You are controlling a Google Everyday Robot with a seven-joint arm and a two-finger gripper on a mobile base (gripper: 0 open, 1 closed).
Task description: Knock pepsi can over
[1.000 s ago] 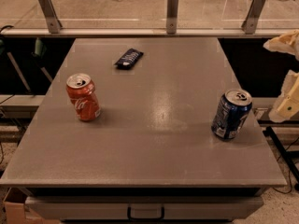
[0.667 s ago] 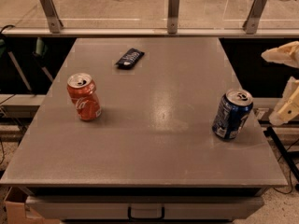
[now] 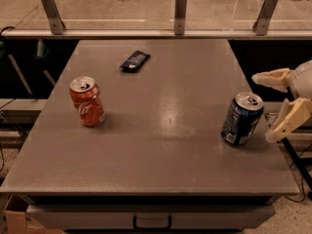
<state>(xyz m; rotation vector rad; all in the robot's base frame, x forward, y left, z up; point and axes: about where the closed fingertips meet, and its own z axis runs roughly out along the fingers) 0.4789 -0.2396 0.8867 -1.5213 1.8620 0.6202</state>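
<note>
High front view over table, gripper at right.

dim warm light, soft glare on the table, the pale gripper lit at the right edge.

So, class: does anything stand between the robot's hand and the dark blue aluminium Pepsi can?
Nothing visible does. The open hand sits just right of the dark blue aluminium Pepsi can, with only a bare gap between them.
</note>
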